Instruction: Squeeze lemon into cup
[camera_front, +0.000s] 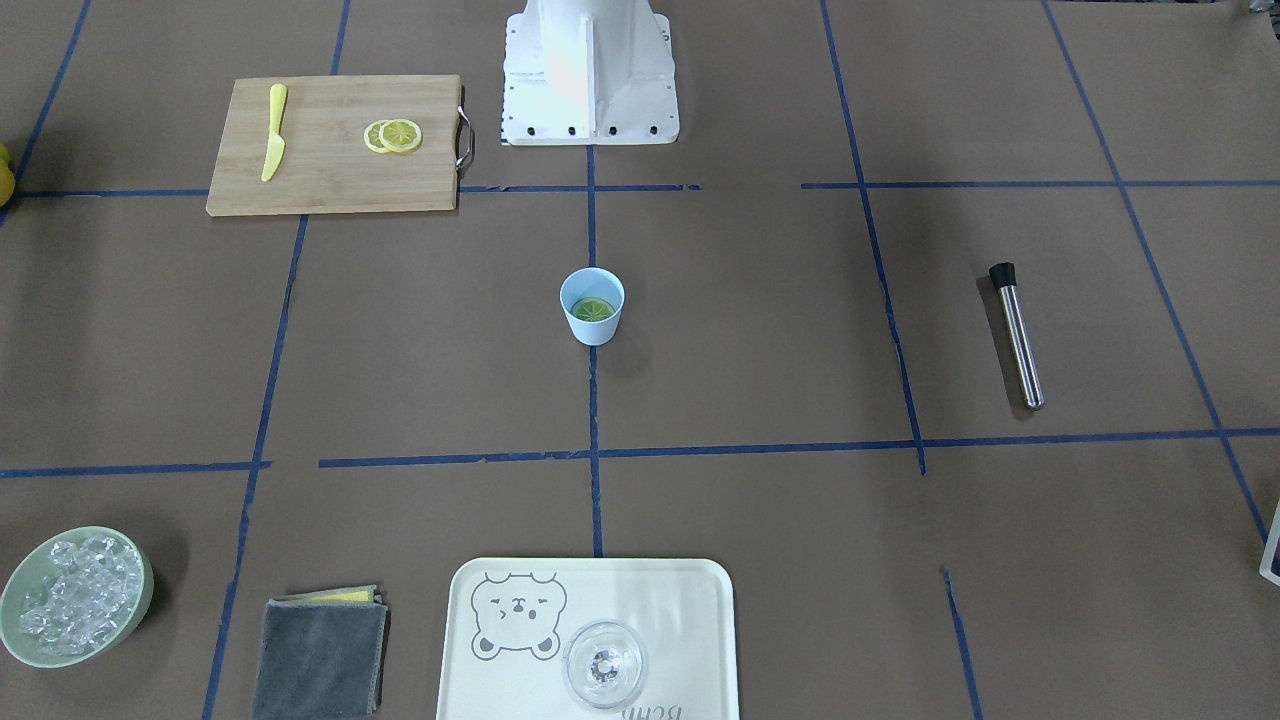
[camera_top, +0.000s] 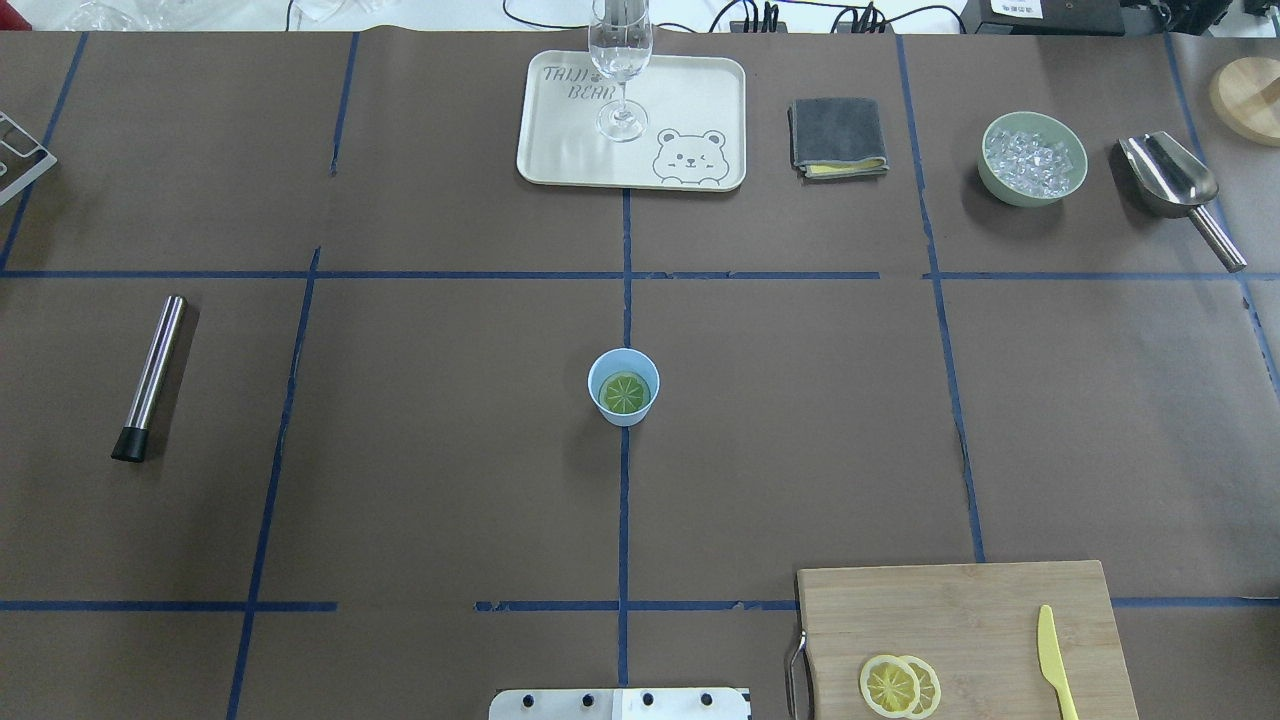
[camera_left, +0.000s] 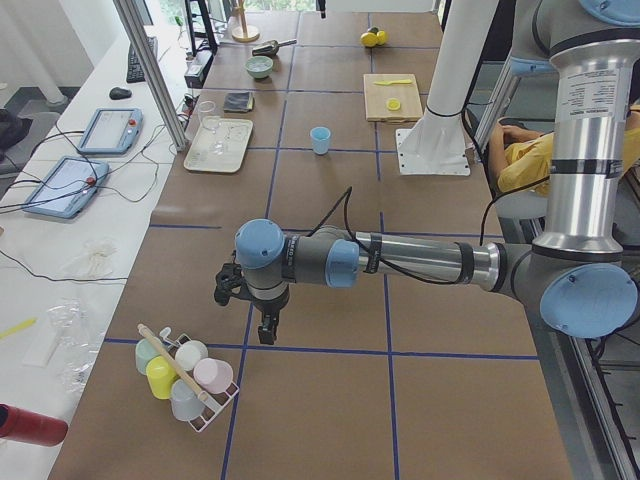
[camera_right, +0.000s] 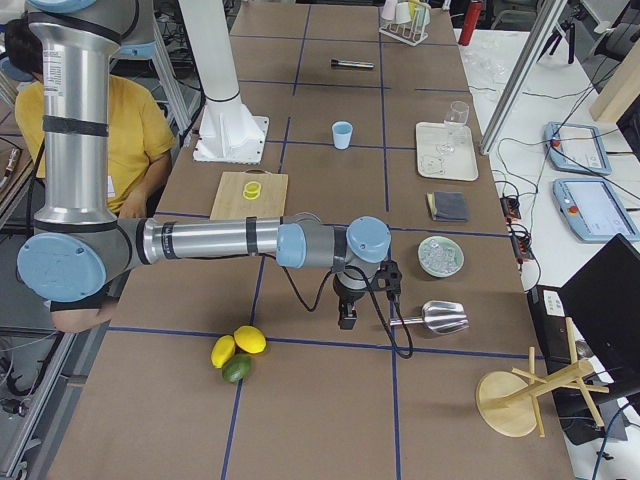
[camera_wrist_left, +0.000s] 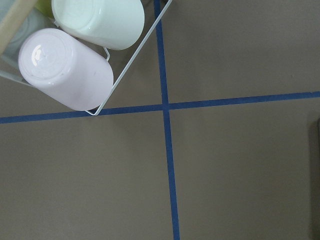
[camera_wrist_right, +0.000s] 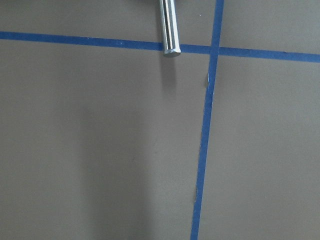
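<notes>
1. Directions are clock-face on the overhead view, with 12 pointing away from the robot.
2. The cup (camera_top: 624, 418), light blue, stands upright at the table centre on a blue tape line.
3. A round segmented slice (camera_top: 623, 392) lies flat on the cup's bottom and looks greenish-yellow there.
4. Two more lemon slices (camera_top: 899, 686) overlap on the cutting board (camera_top: 960, 620), at 5 o'clock from the cup. A yellow knife (camera_top: 1053, 665) lies at 3 o'clock of them on the same board.
5. Tray (camera_top: 570, 150) is at 12 o'clock from the cup, with a clear stemmed glass (camera_top: 621, 60) upright on it.
6. Folded grey cloth (camera_top: 838, 135) is at 1 o'clock. The green bowl of ice (camera_top: 1030, 199) and the steel scoop (camera_top: 1170, 180) are toward 2 o'clock.
7. A steel muddler (camera_top: 152, 376) with a black cap lies at 9 o'clock.
8. The left gripper (camera_left: 266, 333) shows only in the exterior left view. It points down over bare table beside a wire rack (camera_wrist_left: 131, 58) holding a pink cup (camera_wrist_left: 62, 67). I cannot tell whether its jaws are apart or together.
9. The right gripper (camera_right: 347, 318) shows in the exterior right view, and its tip at the top edge of the left view. It points down just beside the scoop's handle, and its jaw state cannot be told either.
10. Both grippers are well apart from the cup.
</notes>
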